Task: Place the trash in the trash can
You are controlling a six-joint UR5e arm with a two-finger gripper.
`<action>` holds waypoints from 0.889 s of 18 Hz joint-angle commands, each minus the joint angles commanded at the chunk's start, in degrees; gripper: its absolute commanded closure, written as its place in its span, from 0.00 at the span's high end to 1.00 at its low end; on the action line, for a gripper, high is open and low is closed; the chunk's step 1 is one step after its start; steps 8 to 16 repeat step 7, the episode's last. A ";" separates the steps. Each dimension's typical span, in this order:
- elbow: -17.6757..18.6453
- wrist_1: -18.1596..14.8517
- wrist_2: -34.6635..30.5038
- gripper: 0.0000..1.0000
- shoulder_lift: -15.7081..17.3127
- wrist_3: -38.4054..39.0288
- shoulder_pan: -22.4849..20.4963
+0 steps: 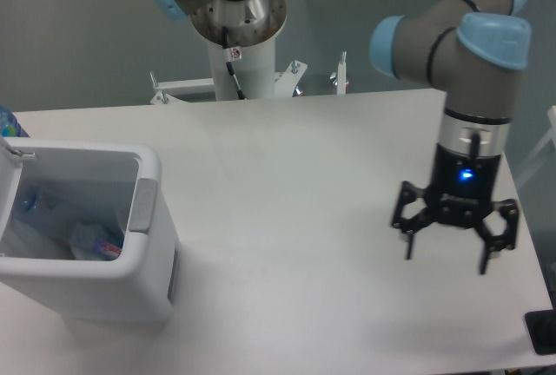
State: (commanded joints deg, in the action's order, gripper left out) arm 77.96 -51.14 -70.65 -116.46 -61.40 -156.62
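The white trash can [143,219] stands at the left of the table with its lid open. Inside it lie the clear bluish plastic bottle [94,240] with a blue-printed label and the crumpled translucent white wrapper [30,238]. My gripper [446,258] hangs over the right side of the table, far from the can. Its fingers [408,243] are spread wide apart and hold nothing.
The arm's white pedestal [236,54] stands behind the table's far edge. A dark object [543,332] sits at the table's front right corner. A blue item [7,121] shows at the left edge behind the can.
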 joint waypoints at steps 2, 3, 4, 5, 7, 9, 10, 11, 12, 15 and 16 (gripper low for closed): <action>0.17 -2.82 -4.74 1.00 -0.08 -5.82 0.09; 0.18 -3.79 -7.46 1.00 -0.52 -6.97 0.17; 0.18 -4.49 -10.62 1.00 -0.87 -7.33 0.52; 0.18 -5.37 -13.52 1.00 -1.14 -7.59 1.22; 0.26 -6.08 -16.00 1.00 -1.49 -7.51 3.51; 0.26 -6.08 -16.00 1.00 -1.49 -7.51 3.51; 0.26 -6.08 -16.00 1.00 -1.49 -7.51 3.51; 0.26 -6.08 -16.00 1.00 -1.49 -7.51 3.51; 0.26 -6.08 -16.00 1.00 -1.49 -7.51 3.51; 0.26 -6.08 -16.00 1.00 -1.49 -7.51 3.51; 0.26 -6.08 -16.00 1.00 -1.49 -7.51 3.51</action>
